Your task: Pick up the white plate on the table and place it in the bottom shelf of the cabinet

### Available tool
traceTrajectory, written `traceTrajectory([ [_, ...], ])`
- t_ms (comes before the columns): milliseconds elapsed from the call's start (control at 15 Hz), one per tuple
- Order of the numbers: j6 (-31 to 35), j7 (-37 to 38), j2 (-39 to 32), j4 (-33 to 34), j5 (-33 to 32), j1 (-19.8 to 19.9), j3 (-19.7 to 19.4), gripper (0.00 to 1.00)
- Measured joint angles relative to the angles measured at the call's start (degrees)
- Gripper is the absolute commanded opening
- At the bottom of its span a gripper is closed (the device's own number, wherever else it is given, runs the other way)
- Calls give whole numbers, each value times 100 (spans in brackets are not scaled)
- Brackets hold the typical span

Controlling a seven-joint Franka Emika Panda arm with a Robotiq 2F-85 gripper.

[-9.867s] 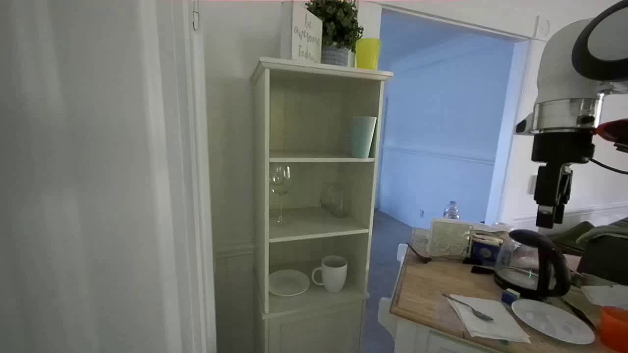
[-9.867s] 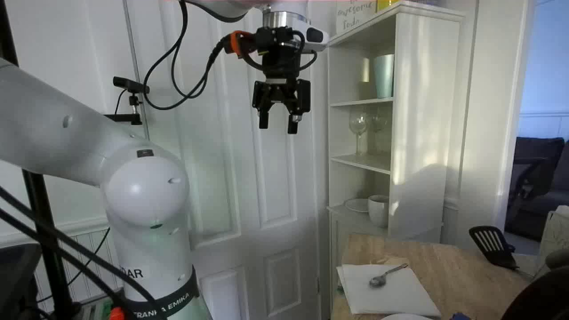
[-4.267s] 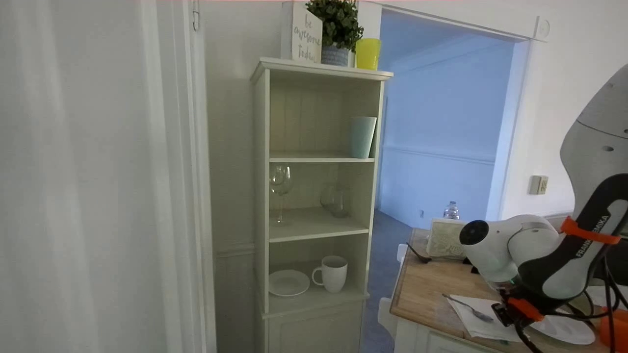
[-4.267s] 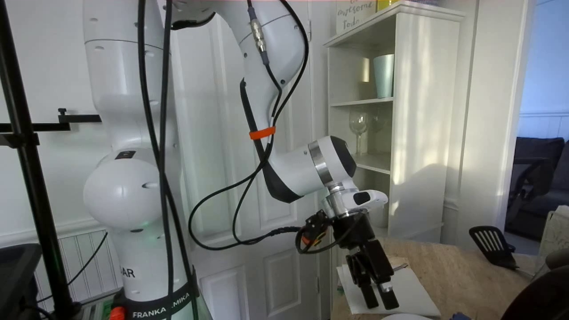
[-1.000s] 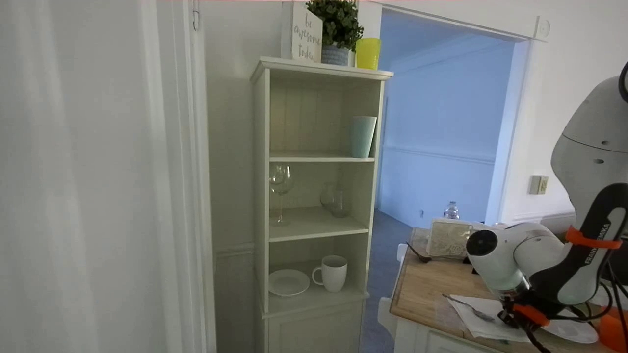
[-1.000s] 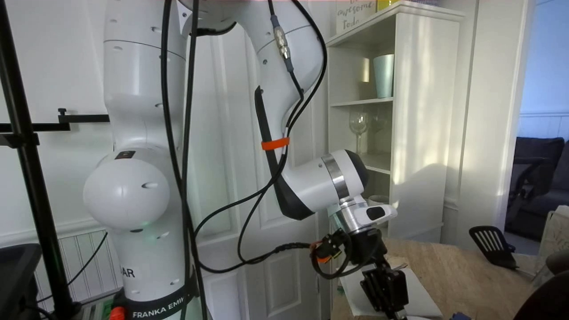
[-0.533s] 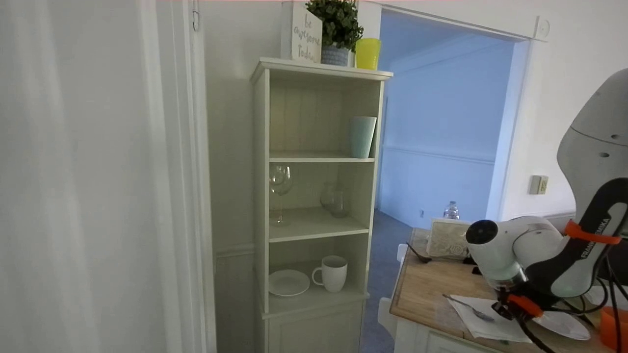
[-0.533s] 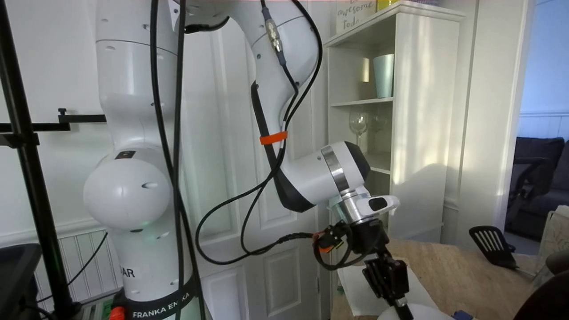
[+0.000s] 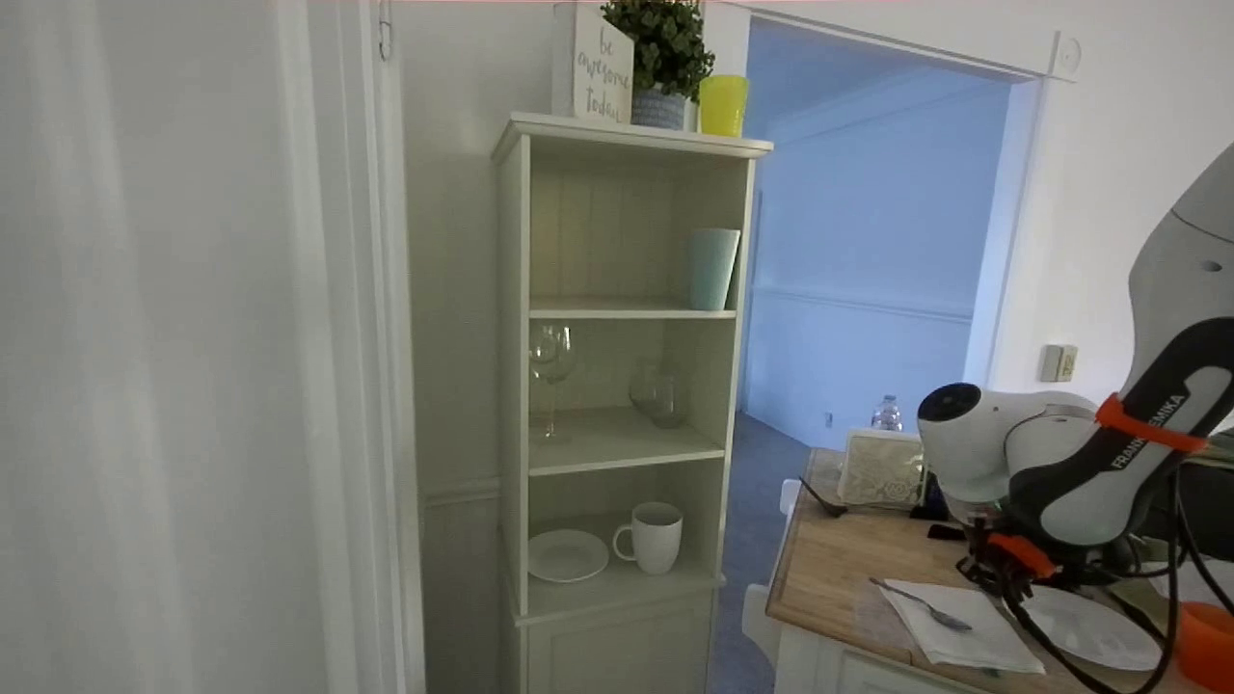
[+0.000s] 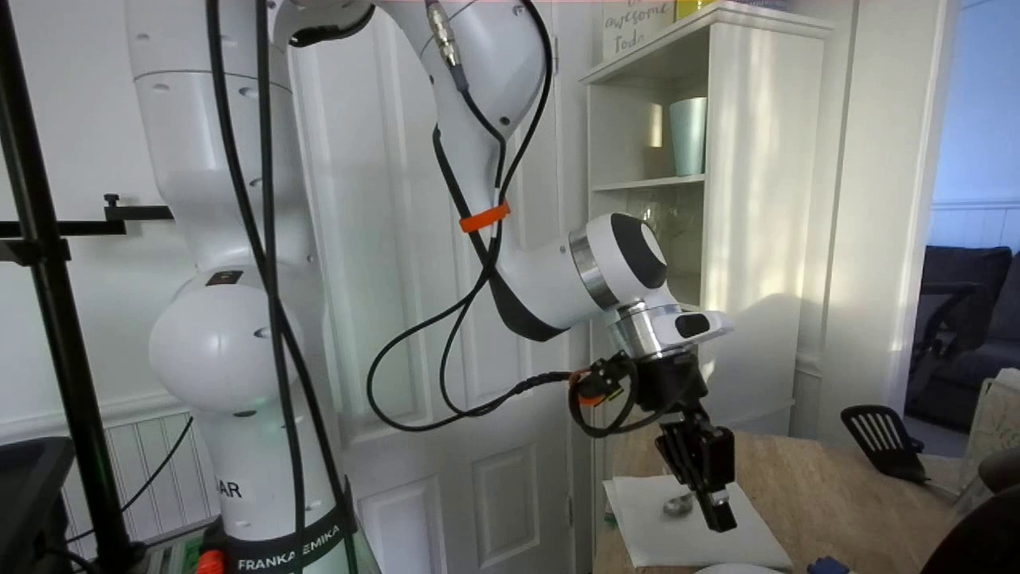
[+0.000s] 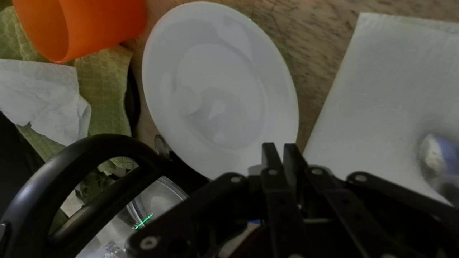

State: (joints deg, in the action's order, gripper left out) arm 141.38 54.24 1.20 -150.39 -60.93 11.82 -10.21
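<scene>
The white plate (image 11: 215, 93) lies on the table (image 9: 848, 569), beside a white paper sheet. An exterior view shows only its rim (image 10: 739, 569) at the bottom edge. My gripper (image 11: 278, 144) is shut, a thin gap between its fingertips and nothing held there. In the wrist view the fingers overlap the plate's edge; an exterior view puts the gripper (image 10: 721, 518) above the paper, apart from the plate. The cream cabinet (image 9: 631, 143) stands across from the table. On its bottom shelf (image 9: 617, 600) rest another white plate (image 9: 569, 556) and a white mug (image 9: 656, 540).
An orange cup (image 11: 96, 28) and the kettle's black handle (image 11: 104, 143) flank the plate. The paper sheet (image 9: 998, 641) bears a spoon (image 9: 935, 612). A black spatula (image 10: 880, 442) lies farther along the table. Glasses stand on the shelf above the mug.
Half a second ago the fingertips were at the plate's rim and the plate's near side stood raised. My gripper has since lifted away from it, and the plate has settled lower.
</scene>
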Motion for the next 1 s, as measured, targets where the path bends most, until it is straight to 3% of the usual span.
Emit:
traceTrajectory([
  [133,-51,-207,121,0,239,-4,0,3],
  [200,-77,-283,158,1,331,-4,1,24],
  [267,-101,-334,186,0,396,-6,3,37],
  [533,-334,-330,196,-10,372,-27,74,59],
  [733,-482,-247,120,-43,279,-71,114,55],
  [1000,-505,34,-115,-51,-19,-78,106,36],
])
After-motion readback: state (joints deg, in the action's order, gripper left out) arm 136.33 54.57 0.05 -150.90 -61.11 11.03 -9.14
